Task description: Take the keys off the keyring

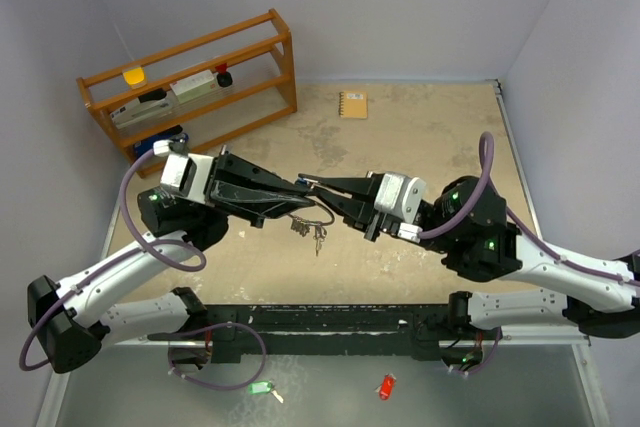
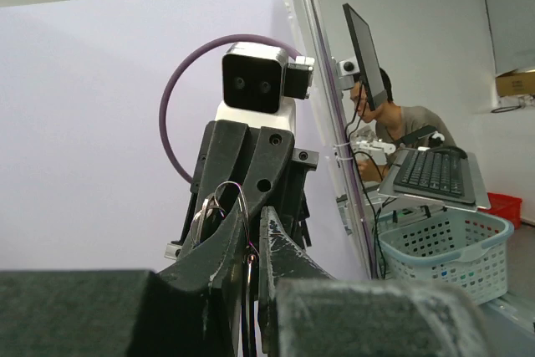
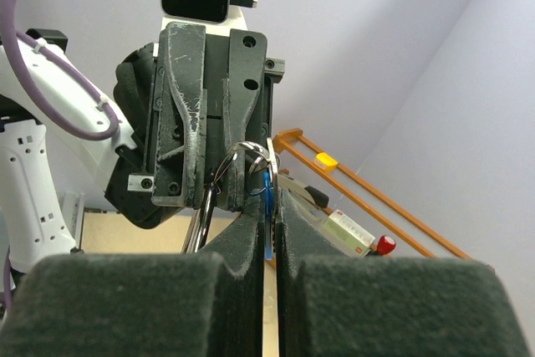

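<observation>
Nearest, a green tag (image 1: 261, 387) and a red tag (image 1: 386, 386) lie by the arm bases. Over mid-table the left gripper (image 1: 307, 188) and the right gripper (image 1: 319, 185) meet tip to tip, both clamped tight. The left pinches the keyring (image 1: 318, 215) and the right a blue key (image 3: 267, 194). Silver keys (image 1: 308, 229) dangle beneath. Beyond sit a notebook (image 1: 352, 104) and a wooden rack (image 1: 190, 77).

We see the left gripper (image 1: 300, 188) and right gripper (image 1: 318, 184) tip to tip over the table (image 1: 420, 137), the ring (image 1: 318, 215) between them, keys (image 1: 308, 230) under it. A rack (image 1: 190, 77) stands back left, a notebook (image 1: 352, 104) behind, two tags (image 1: 261, 387) in front.
</observation>
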